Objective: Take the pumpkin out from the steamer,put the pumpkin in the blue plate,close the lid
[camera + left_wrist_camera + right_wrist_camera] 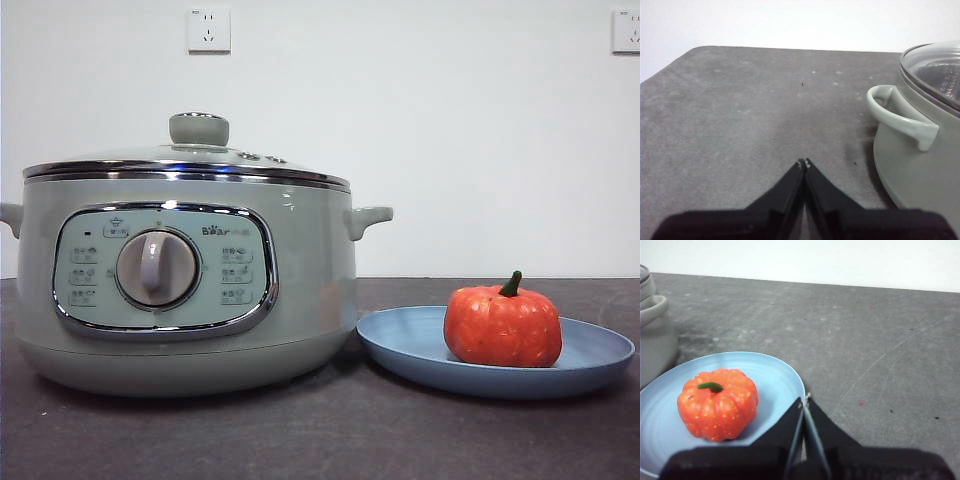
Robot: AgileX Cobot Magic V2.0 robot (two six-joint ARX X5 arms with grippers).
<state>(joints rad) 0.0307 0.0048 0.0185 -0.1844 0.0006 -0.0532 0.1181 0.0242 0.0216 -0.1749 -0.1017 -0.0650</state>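
Observation:
The orange-red pumpkin [503, 326] [717, 403] sits upright on the blue plate [410, 345] [771, 375], to the right of the steamer [185, 280] [920, 170] [654, 335]. The glass lid [190, 162] [935, 70] with its pale green knob rests on the steamer's rim. My left gripper [803, 162] is shut and holds nothing, hovering over bare table beside the steamer's side handle [900, 117]. My right gripper [804, 399] is shut and holds nothing, at the plate's edge just beside the pumpkin. Neither arm shows in the front view.
The dark grey table [320, 440] runs under everything, with its rounded far corner [695, 50] seen from the left wrist. A white wall with two sockets [208, 28] [627, 30] stands behind.

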